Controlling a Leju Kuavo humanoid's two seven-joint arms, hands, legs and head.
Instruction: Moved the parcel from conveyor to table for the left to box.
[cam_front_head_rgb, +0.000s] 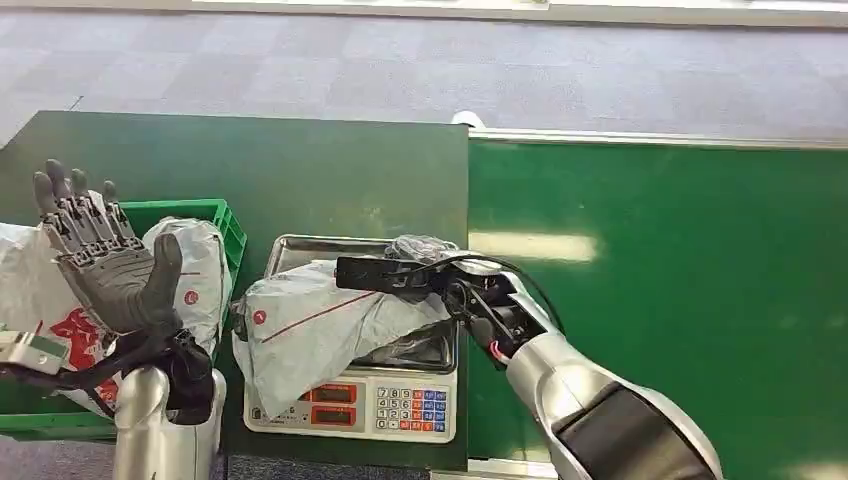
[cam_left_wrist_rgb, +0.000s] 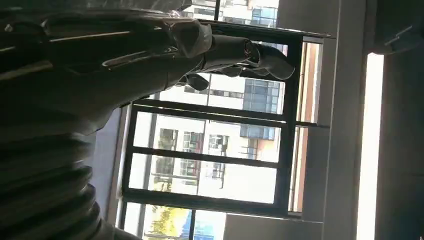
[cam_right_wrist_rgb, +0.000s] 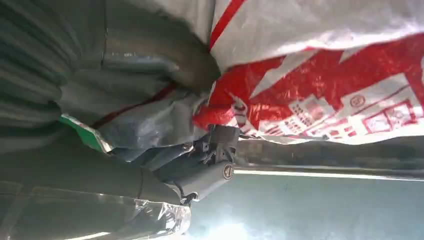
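The green conveyor stretches away behind the right arm, and the darker green tabletop lies under and ahead of both hands. Just beside the raised left hand sits the green box, already holding bagged parcels. Between the two hands stands a weighing scale with a steel pan, and on that pan lies the parcel, a grey plastic mailer with a red line across it.

The right hand is at the parcel's right-hand end, its fingers opened at the crumpled edge of the mailer. The left hand is held upright with the palm facing inward, fingers apart and holding nothing.

Judging from this, the carry from conveyor to tabletop is close to finished: the parcel rests on the scale pan and the right hand has opened to let go. The next move calls for the right hand to draw away cleanly without dragging the loose plastic off the pan, and then for the left hand to come down from its raised pose, reach across to the parcel and lift it over the box wall.

The right wrist view brings out what the head view cannot: the thumb against the folded grey plastic, red printing on the mailer's white face, and the pan's steel rim close beneath. The left wrist view looks up past the spread fingers to large windows and buildings outside.
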